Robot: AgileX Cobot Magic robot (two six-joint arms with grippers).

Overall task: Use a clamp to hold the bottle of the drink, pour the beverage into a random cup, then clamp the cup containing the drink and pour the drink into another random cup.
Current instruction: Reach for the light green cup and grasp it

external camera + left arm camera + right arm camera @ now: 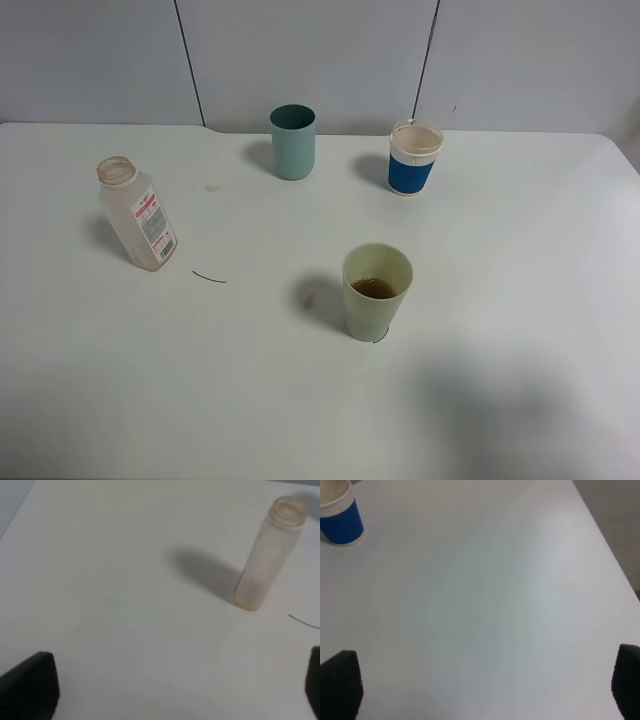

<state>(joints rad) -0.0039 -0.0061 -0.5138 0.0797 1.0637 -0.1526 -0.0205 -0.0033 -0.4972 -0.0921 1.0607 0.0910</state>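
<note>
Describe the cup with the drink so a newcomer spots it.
On the white table, pass the teal cup and the blue-and-white cup at the back. Nearer the front stands the pale yellow-green cup, set apart by its colour and the brown liquid inside.

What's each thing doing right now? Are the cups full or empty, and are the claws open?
Bottle: upright, cap off, looks empty.
Pale green cup: upright, a little brown drink inside.
Teal cup: upright, no drink seen.
Blue-and-white cup: upright, looks empty.
Left claw: open, holding nothing.
Right claw: open, holding nothing.
</note>
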